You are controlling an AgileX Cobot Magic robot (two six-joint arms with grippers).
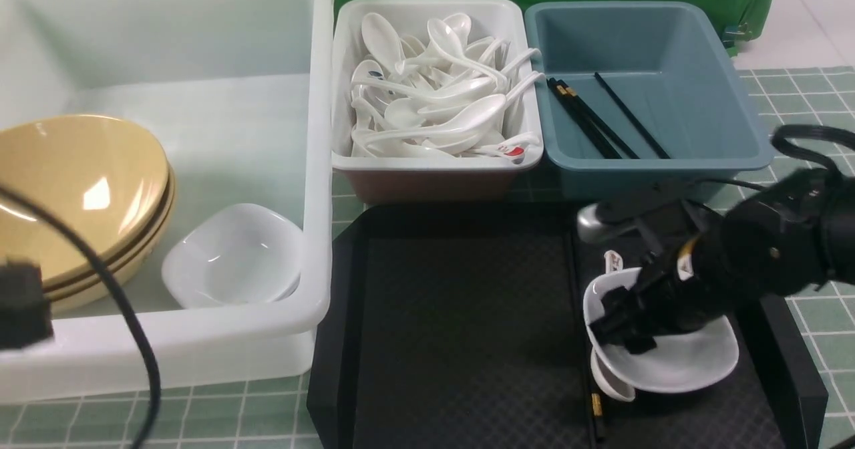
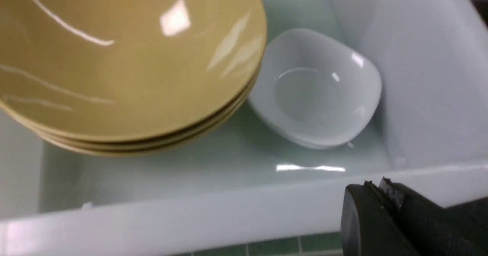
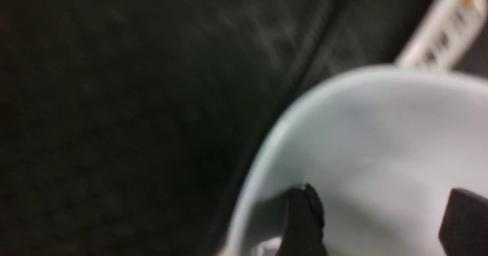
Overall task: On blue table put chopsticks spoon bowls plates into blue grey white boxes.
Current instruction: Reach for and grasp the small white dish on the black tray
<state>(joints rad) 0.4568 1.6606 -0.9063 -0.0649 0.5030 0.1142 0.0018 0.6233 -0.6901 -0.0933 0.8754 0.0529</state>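
Observation:
My right gripper (image 1: 624, 325) is open over a white bowl (image 1: 674, 362) at the right of the black tray (image 1: 461, 315). In the right wrist view both fingers (image 3: 305, 221) stand apart inside the white bowl (image 3: 381, 141), with nothing between them. A white spoon (image 1: 611, 379) lies partly under that bowl, and a dark chopstick (image 1: 596, 412) lies by it. My left gripper (image 2: 377, 189) is shut and empty, just outside the near rim of the large white box (image 1: 200, 342). That box holds stacked yellow bowls (image 1: 80, 195) and a small white bowl (image 1: 234, 255).
The middle white box (image 1: 347, 88) is full of white spoons (image 1: 441, 95). The blue-grey box (image 1: 741, 115) holds black chopsticks (image 1: 591, 121). A silver part of my right arm is above the tray's far right. The left arm's cable (image 1: 127, 315) crosses the large box's front.

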